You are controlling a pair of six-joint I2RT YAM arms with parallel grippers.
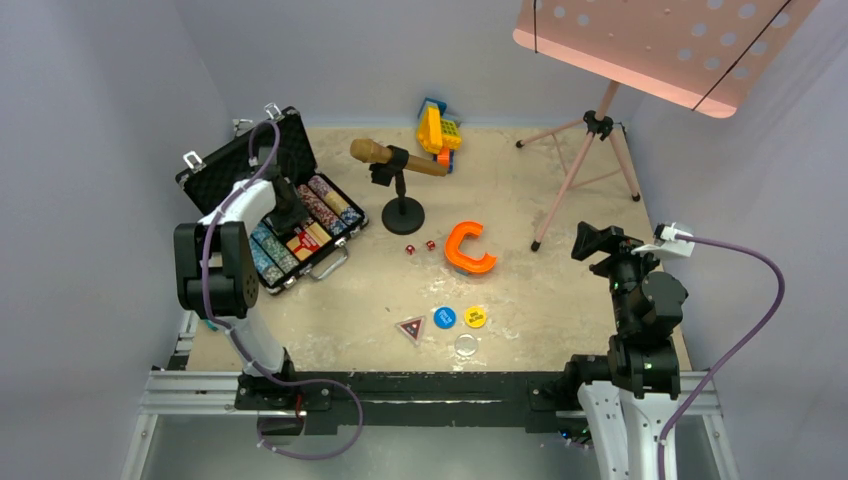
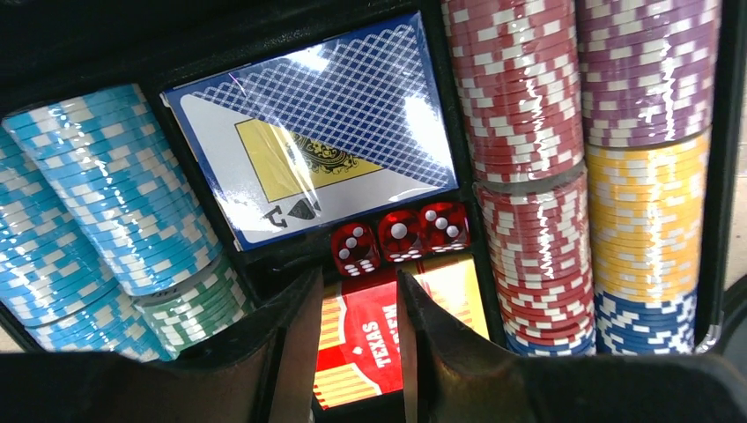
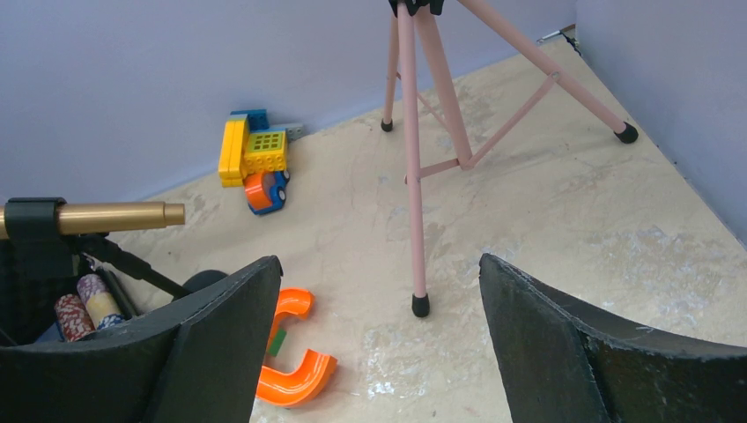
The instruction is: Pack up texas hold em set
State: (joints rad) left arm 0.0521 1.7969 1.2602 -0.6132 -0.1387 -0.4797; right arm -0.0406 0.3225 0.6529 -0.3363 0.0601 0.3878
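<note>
The black case [image 1: 240, 157] lies open at the left of the table, filled with rows of poker chips [image 2: 528, 115]. It holds a blue card deck [image 2: 317, 132], a red "Texas" deck [image 2: 366, 344] and three red dice [image 2: 401, 233] in a slot. My left gripper [image 1: 290, 215] hovers just above the red deck, slightly open and empty [image 2: 357, 286]. Two more red dice [image 1: 420, 247] lie on the table. The blue button [image 1: 444, 317], yellow button [image 1: 475, 317] and triangular button [image 1: 410, 328] lie near the front. My right gripper [image 1: 596, 241] is wide open and empty [image 3: 379, 273] at the right.
An orange C-shaped piece [image 1: 468, 249] lies mid-table, beside a microphone on a round-based stand [image 1: 397, 165]. A yellow toy [image 1: 438, 130] stands at the back. A pink music stand [image 1: 590, 160] with tripod legs stands at back right. A small clear disc [image 1: 466, 346] lies near the front edge.
</note>
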